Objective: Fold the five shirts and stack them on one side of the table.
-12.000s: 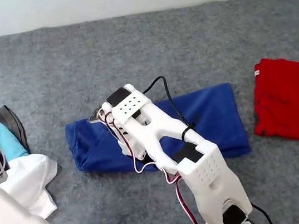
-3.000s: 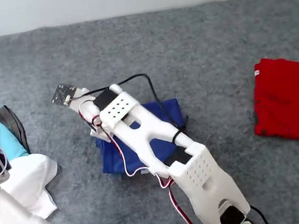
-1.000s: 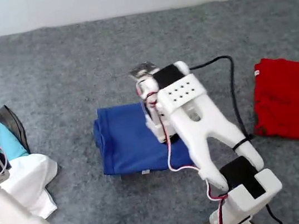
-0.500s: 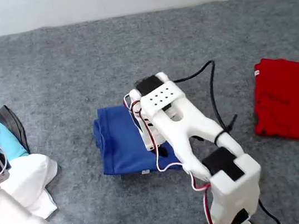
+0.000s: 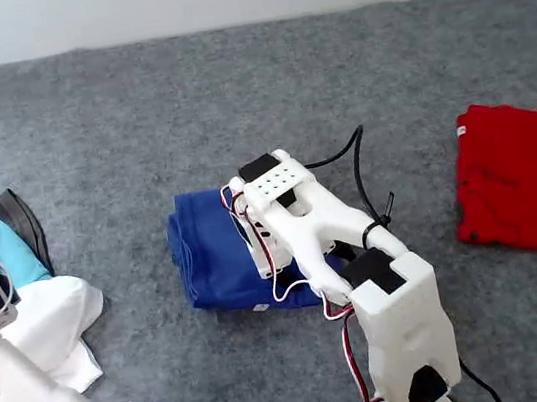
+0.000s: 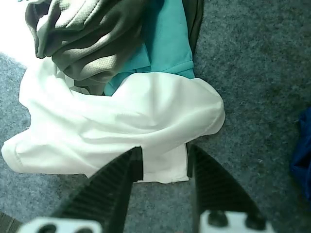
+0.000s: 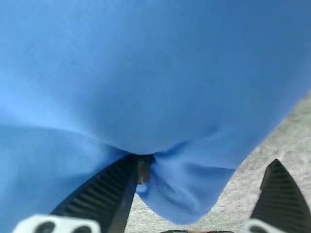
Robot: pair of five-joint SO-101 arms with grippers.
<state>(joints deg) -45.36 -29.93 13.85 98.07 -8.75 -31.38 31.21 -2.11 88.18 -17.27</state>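
The grey carpeted table [image 5: 231, 85] holds the folded blue cloth shirt [image 5: 212, 260] at centre. Twelve seconds ago it was a long strip, and it is now halved into a compact rectangle. The folded red cloth shirt [image 5: 523, 178] lies at 3 o'clock and the rumpled shirt heap [image 5: 19, 289] at 9 o'clock. The right gripper [image 7: 206, 167] has swung back onto the blue shirt's 3 o'clock edge. Its jaws are spread with cloth bulging between them, probably to carry it toward the red one. The left gripper [image 6: 164, 149] hangs over the heap, jaws apart.
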